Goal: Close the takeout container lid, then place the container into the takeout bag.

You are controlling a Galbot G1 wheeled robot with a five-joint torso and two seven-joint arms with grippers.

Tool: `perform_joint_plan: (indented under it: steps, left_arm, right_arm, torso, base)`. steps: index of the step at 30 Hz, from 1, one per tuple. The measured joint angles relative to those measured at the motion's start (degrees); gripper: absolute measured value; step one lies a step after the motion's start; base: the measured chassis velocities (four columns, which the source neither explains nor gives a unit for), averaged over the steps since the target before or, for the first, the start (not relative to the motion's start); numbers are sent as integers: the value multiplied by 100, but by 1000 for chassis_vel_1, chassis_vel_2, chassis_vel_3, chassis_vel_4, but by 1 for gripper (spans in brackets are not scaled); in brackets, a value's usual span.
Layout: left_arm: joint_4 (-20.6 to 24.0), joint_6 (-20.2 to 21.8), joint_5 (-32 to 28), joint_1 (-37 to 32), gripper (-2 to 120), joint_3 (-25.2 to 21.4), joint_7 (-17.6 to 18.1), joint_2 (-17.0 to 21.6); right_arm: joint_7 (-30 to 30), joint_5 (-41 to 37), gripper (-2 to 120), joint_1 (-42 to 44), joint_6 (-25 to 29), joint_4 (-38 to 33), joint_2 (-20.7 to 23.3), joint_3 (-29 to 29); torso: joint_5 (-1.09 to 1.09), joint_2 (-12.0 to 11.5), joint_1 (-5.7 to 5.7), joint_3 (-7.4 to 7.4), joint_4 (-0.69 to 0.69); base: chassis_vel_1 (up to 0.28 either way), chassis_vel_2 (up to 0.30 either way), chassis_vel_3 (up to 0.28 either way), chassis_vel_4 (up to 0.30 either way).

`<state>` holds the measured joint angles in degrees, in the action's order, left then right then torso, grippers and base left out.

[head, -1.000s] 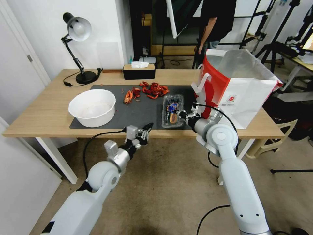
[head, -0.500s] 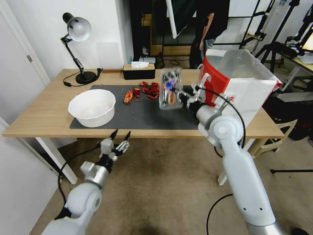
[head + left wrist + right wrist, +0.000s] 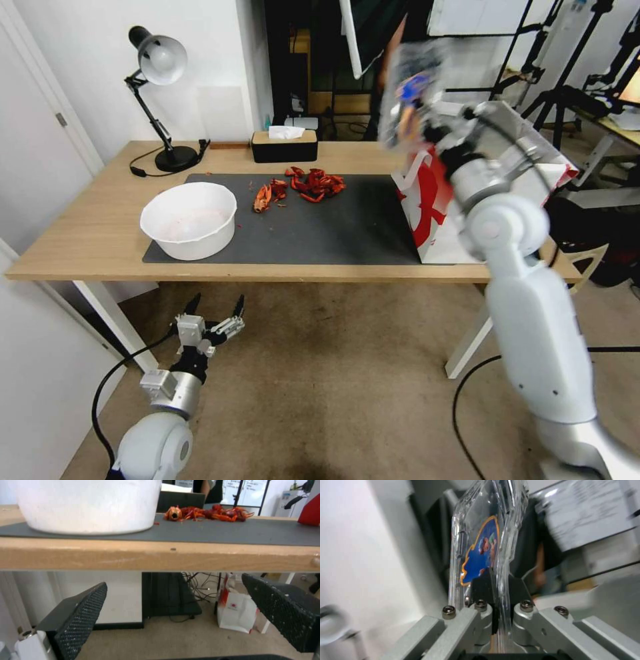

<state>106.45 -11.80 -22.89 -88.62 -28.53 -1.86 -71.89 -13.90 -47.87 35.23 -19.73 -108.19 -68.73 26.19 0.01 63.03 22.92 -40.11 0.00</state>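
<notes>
Two arms | left pincer [image 3: 215, 313] spread wide, low before the worktop [image 3: 87, 233] edge, near the white bowl [image 3: 189, 220] | right pincer [image 3: 427, 130] pinching the shut takeout container [image 3: 407, 87], held upright in the air above the takeout bag [image 3: 433, 207] at the worktop's right end

Wooden table [image 3: 100, 227] on beige carpet [image 3: 333, 387]; white wall [image 3: 87, 67], black desk lamp [image 3: 157, 100].
</notes>
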Motion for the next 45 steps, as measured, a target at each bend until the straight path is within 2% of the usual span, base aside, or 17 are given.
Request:
perform_joint_plan:
  steps: [9, 14, 18, 21, 23, 25, 26, 29, 31, 33, 34, 37, 38, 40, 41, 43, 45]
  left_arm:
    - [-104, -47, -14, 49, 100, 104, -17, -28]
    - [-117, -39, -28, 112, 100, 149, -15, -34]
    - [-138, 12, -65, 205, 100, 186, -4, -6]
    - [-146, 83, -116, 268, 100, 185, 6, 37]
    - [-146, 94, -120, 275, 100, 185, 6, 41]
    - [-192, 156, -141, 382, 100, 246, 6, 74]
    - [-192, 156, -141, 382, 100, 246, 6, 74]
    - [-239, 256, -162, 541, 100, 376, 6, 96]
    - [-245, 279, -165, 567, 100, 415, 6, 94]
    - [-251, 306, -166, 588, 100, 474, 6, 87]
    - [-251, 306, -166, 588, 100, 474, 6, 87]
    - [-258, 340, -168, 619, 100, 515, 6, 82]
    - [-258, 340, -168, 619, 100, 515, 6, 82]
    - [-254, 348, -174, 616, 100, 509, 4, 82]
    - [-254, 348, -174, 616, 100, 509, 4, 82]
    - [-240, 348, -185, 591, 100, 497, 0, 81]
    - [-238, 348, -188, 573, 100, 495, -3, 74]
  right_arm:
    - [-666, -35, 0, 32, -608, 101, 599, 571]
    - [-783, -173, 0, 105, -776, 88, 627, 609]
    - [-1049, -386, 2, 209, -1118, 9, 601, 618]
    - [-1257, -653, 17, 245, -1384, -32, 574, 619]
    - [-1280, -683, 20, 252, -1409, -32, 572, 624]
    - [-1335, -732, 31, 366, -1469, -65, 576, 682]
    - [-1335, -732, 31, 366, -1469, -65, 576, 682]
    - [-1340, -737, 46, 601, -1487, -182, 631, 812]
    - [-1340, -737, 50, 648, -1488, -202, 644, 830]
    - [-1327, -725, 60, 730, -1464, -251, 662, 847]
    - [-1327, -725, 60, 730, -1464, -251, 662, 847]
    - [-1101, -687, 74, 843, -1257, -361, 679, 864]
    - [-1101, -687, 74, 843, -1257, -361, 679, 864]
    - [-782, -582, 84, 897, -968, -456, 702, 860]
    - [-782, -582, 84, 897, -968, -456, 702, 860]
    - [-430, -451, 95, 939, -724, -565, 735, 835]
    - [-207, -338, 98, 970, -595, -622, 758, 817]
  torso:
    - [1, 0, 0, 1, -1]
    - [-1, 0, 0, 0, 0]
    - [-1, 0, 0, 0, 0]
    - [-1, 0, 0, 0, 1]
    - [-1, 0, 0, 0, 1]
    - [-1, 0, 0, 0, 3]
    - [-1, 0, 0, 0, 3]
    - [0, 0, 0, 0, -3]
    - [0, 0, 0, 0, -3]
    - [-2, 0, 0, 0, 0]
    - [-2, 0, 0, 0, 0]
    - [-1, 0, 0, 0, 0]
    - [-1, 0, 0, 0, 0]
    - [0, 0, 0, 0, 0]
    - [0, 0, 0, 0, 0]
    - [-1, 0, 0, 0, 1]
    - [-1, 0, 0, 0, 1]
  base:
    - [0, 0, 0, 0]
    - [0, 0, 0, 0]
    - [0, 0, 0, 0]
    - [0, 0, 0, 0]
    - [0, 0, 0, 0]
    - [0, 0, 0, 0]
    - [0, 0, 0, 0]
    - [0, 0, 0, 0]
    - [0, 0, 0, 0]
    - [0, 0, 0, 0]
    - [0, 0, 0, 0]
    - [0, 0, 0, 0]
    - [0, 0, 0, 0]
    - [0, 0, 0, 0]
    - [0, 0, 0, 0]
    - [0, 0, 0, 0]
    - [0, 0, 0, 0]
